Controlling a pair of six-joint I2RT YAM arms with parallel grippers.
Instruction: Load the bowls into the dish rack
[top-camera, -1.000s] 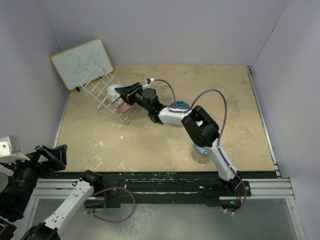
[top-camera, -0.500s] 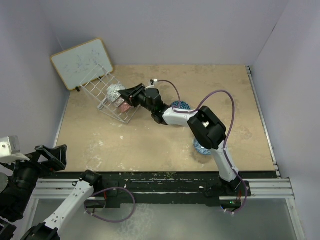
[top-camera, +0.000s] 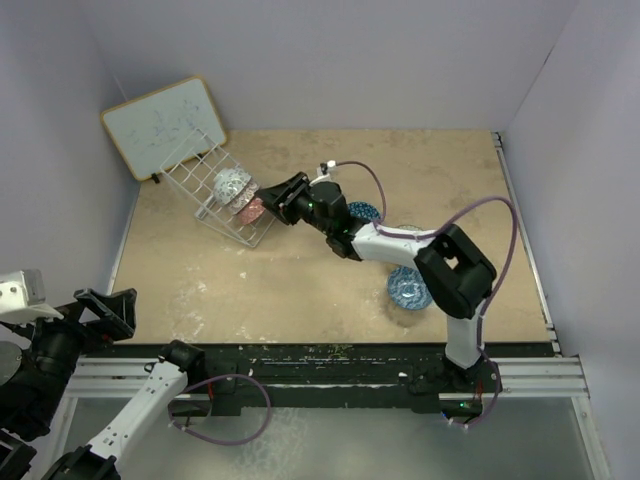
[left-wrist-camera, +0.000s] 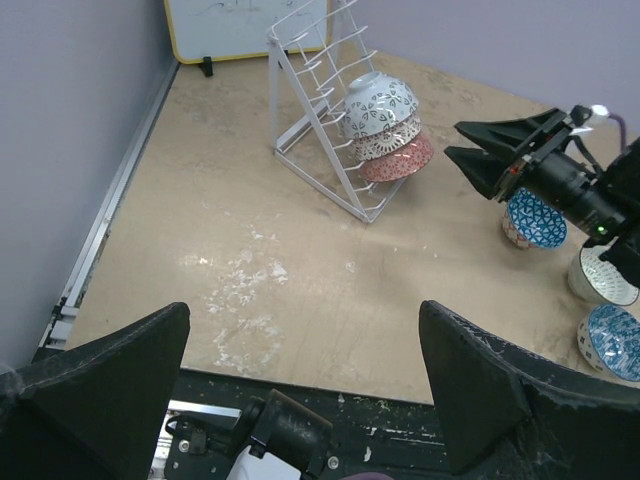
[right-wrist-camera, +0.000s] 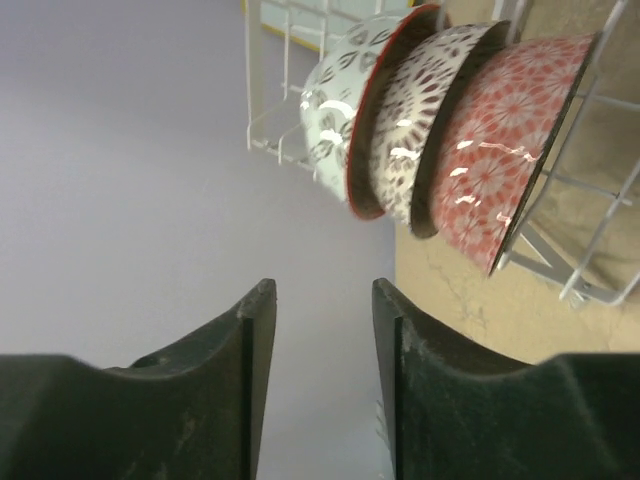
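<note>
Three of six bowls stand on edge in the rack (top-camera: 192, 172) near the table's (top-camera: 300, 290) far-left corner. A white bowl with grey leaf marks (left-wrist-camera: 380, 100) sits uppermost, a cream bowl (left-wrist-camera: 392, 138) rests against it, and a red bowl (left-wrist-camera: 402, 160) is lowest. All three touch, glazed and glossy, leaning on the tilted white wires.

The right gripper (top-camera: 272, 188) hovers just beside the stack, its fingers (right-wrist-camera: 255, 330) spread and holding nothing. This looks like the gap between one placing and the next pick, with the job about half done.

Three bowls wait right of the table's centre. One blue bowl (left-wrist-camera: 533, 218) is close behind the right arm, a white bowl (left-wrist-camera: 603, 275) is just beyond it, and a second blue bowl (left-wrist-camera: 612, 340) lies toward the near edge.

The next move probably calls for turning to the nearest blue bowl and pinching its rim. The bowl would then go on edge between free wires, likely above the leaf-marked one, since the red bowl already fills the low end. A careless approach could jostle the leaning stack.

The left gripper (left-wrist-camera: 303, 320) hangs off the near-left corner, spread wide and empty. A whiteboard (top-camera: 160, 125) leans at the far-left corner behind the rack.
</note>
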